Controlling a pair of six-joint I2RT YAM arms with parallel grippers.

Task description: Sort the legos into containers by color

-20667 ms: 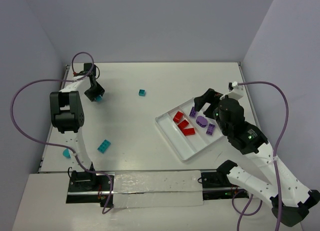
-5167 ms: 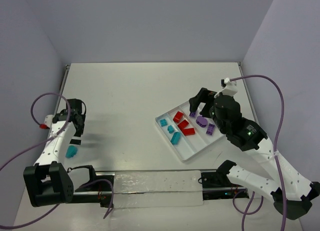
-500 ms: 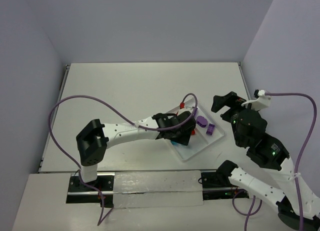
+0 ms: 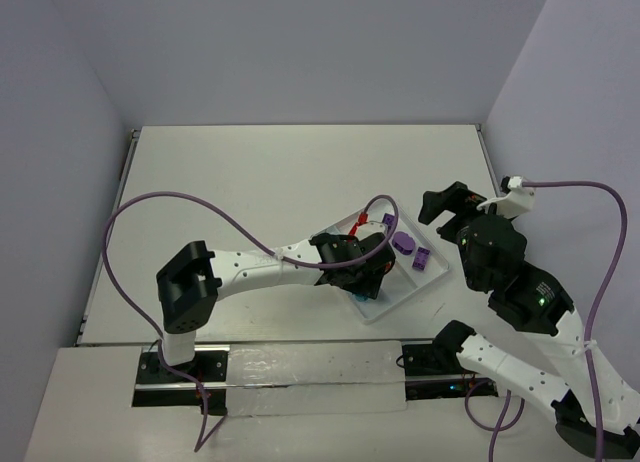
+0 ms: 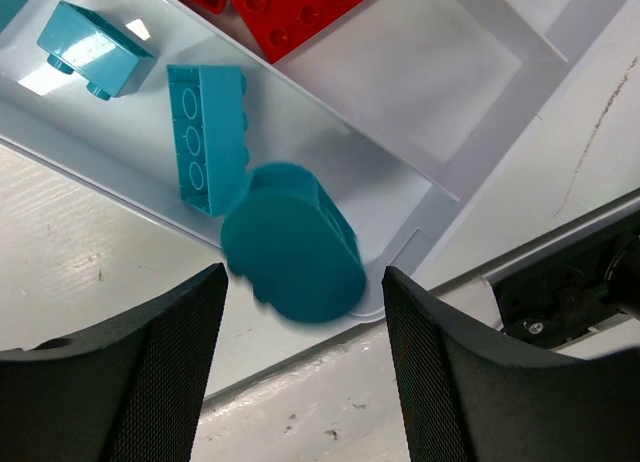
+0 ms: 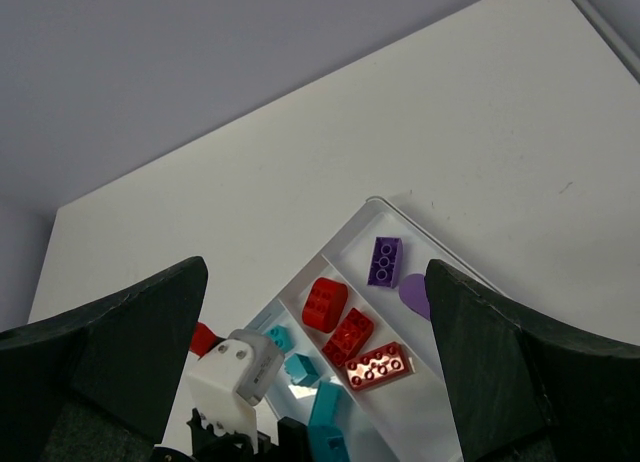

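My left gripper (image 4: pixel 365 267) hangs over the near end of the white tray (image 4: pixel 398 288), in its left compartment. Its jaws (image 5: pixel 303 307) are open. A rounded teal brick (image 5: pixel 292 244) sits blurred between the fingers, touching neither, over the tray's corner. A teal rectangle (image 5: pixel 207 137) and a small teal brick (image 5: pixel 92 60) lie in the same compartment. Red bricks (image 6: pixel 352 334) fill the middle compartment, and purple bricks (image 4: pixel 402 243) the right one. My right gripper (image 4: pixel 450 200) is open and empty, raised to the right of the tray (image 6: pixel 440 402).
The left arm (image 4: pixel 260 267) stretches across the table from its base at the near left. Its purple cable (image 4: pixel 190 202) loops above the table. The near table edge and rail (image 5: pixel 560 282) lie just beyond the tray's corner.
The left gripper, which was by the rounded teal brick at the near left, is now over the tray. In the last half second it shifted slightly toward the tray's near end.
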